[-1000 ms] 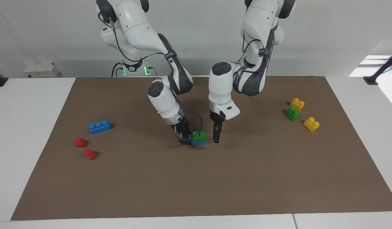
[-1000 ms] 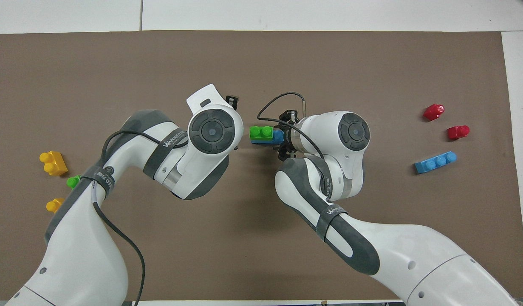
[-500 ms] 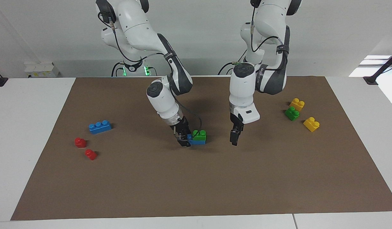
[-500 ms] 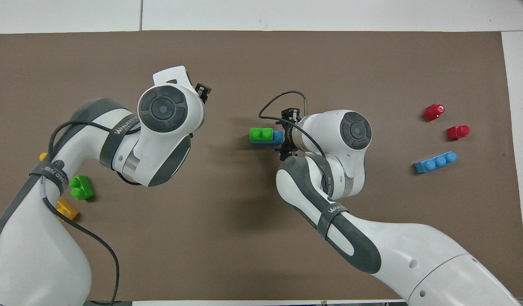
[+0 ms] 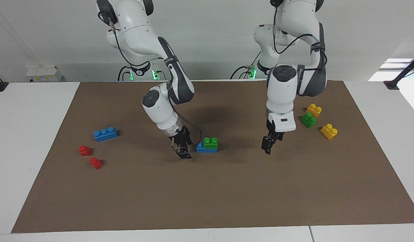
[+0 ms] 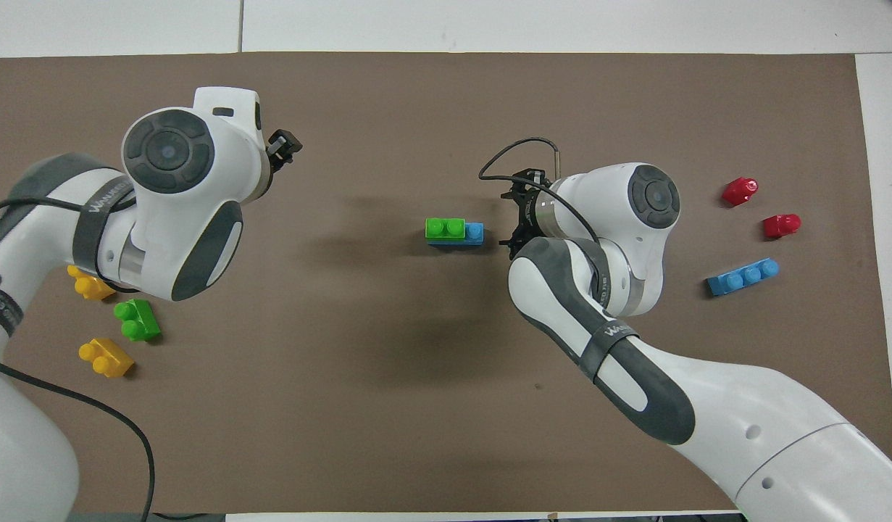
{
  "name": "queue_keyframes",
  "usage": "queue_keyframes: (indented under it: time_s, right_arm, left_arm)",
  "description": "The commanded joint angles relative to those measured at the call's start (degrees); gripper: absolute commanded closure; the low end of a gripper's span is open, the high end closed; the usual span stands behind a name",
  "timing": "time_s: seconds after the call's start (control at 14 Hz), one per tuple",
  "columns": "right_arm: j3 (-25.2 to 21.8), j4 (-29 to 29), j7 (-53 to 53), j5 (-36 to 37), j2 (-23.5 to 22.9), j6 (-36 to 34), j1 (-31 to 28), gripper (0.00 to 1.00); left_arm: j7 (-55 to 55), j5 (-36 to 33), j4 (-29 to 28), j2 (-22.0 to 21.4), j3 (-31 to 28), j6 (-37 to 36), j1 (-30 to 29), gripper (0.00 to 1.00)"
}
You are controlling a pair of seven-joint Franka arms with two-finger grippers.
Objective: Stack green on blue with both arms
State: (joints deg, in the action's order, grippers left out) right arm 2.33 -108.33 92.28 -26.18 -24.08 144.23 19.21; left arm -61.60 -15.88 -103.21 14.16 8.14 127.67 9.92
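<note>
A green brick (image 5: 210, 142) sits stacked on a blue brick (image 5: 200, 148) in the middle of the brown mat; the stack also shows in the overhead view, green (image 6: 445, 228) on blue (image 6: 474, 233), with one blue stud left uncovered. My right gripper (image 5: 182, 151) is open and empty, low over the mat beside the stack's uncovered end, a small gap from it; it also shows in the overhead view (image 6: 516, 219). My left gripper (image 5: 267, 146) is open and empty, over bare mat between the stack and the bricks at the left arm's end; overhead view (image 6: 284, 143).
A second blue brick (image 5: 106, 133) and two red bricks (image 5: 84, 150) (image 5: 96, 163) lie toward the right arm's end. A second green brick (image 5: 308, 120) and two yellow bricks (image 5: 313, 110) (image 5: 329, 131) lie toward the left arm's end. The brown mat (image 5: 207, 198) covers the table.
My right gripper has let go of the blue brick and drawn back toward its own end. My left gripper has swung away from the stack toward its own end. The stack stays put.
</note>
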Motion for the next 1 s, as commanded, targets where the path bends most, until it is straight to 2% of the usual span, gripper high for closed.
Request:
queue_keyframes:
  time_s: [0.0,0.14,0.29,0.5,0.93]
  right_arm:
    - [0.3,-0.1,-9.6,-1.2,4.1,-5.1,-2.6,0.00]
    - [0.2,0.5,-17.8,-0.5,7.1,-9.9,-5.5,0.00]
    - [0.0,3.5,-25.5,0.2,9.6,-17.5,-8.4,0.00]
    - [-0.1,8.1,-35.7,9.1,12.8,-27.0,-11.7,0.00]
    - [-0.2,9.4,-68.1,14.7,20.3,-35.9,-20.7,0.00]
  left_arm:
    - [12.8,-0.5,-1.2,-3.7,0.6,-3.2,-4.1,0.00]
    - [22.4,-0.5,-1.1,-5.1,0.5,-4.9,-6.1,0.00]
    - [32.1,0.0,-0.8,-6.2,0.5,-7.6,-8.0,0.00]
    - [44.5,3.7,1.8,-7.4,0.2,-12.5,-9.7,0.00]
    - [58.7,7.4,1.9,-12.8,-0.2,-20.9,-11.7,0.00]
